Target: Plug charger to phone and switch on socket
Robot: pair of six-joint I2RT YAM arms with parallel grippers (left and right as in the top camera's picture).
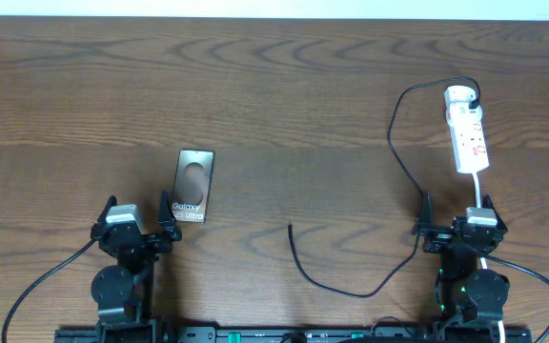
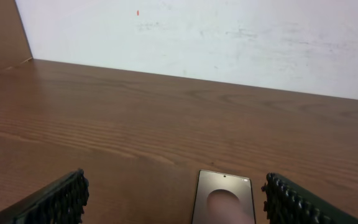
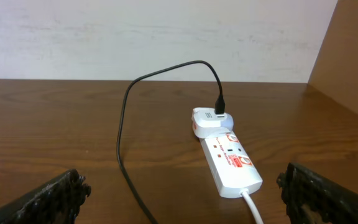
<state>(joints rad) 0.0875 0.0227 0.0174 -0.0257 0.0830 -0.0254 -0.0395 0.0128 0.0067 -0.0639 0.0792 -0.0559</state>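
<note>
phone [image 1: 193, 185]: flat glossy slab, face up on wood-grain table [image 1: 274, 114], nothing plugged in.
charger [image 3: 120, 134]: thin limp black cable. Free plug tip [image 1: 291, 229] right of phone, apart from it.
socket [image 1: 468, 133]: rigid white strip, red marks, well right of phone.
left gripper [image 1: 139, 211] just beside phone, right gripper [image 1: 456, 211] far right of phone. Ribbed fingers [image 2: 291, 202] spread wide on both, holding nothing.
Step, my read: pre-grasp, nothing started.
Next: pinch cable right behind tip, since slack will flop, then line it up with phone port.

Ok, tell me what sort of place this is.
Probably a robot lab bench: a wooden table against a plain white wall, a left arm and right arm mounted at its near edge, and only a staged phone, socket and charger on it.
</note>
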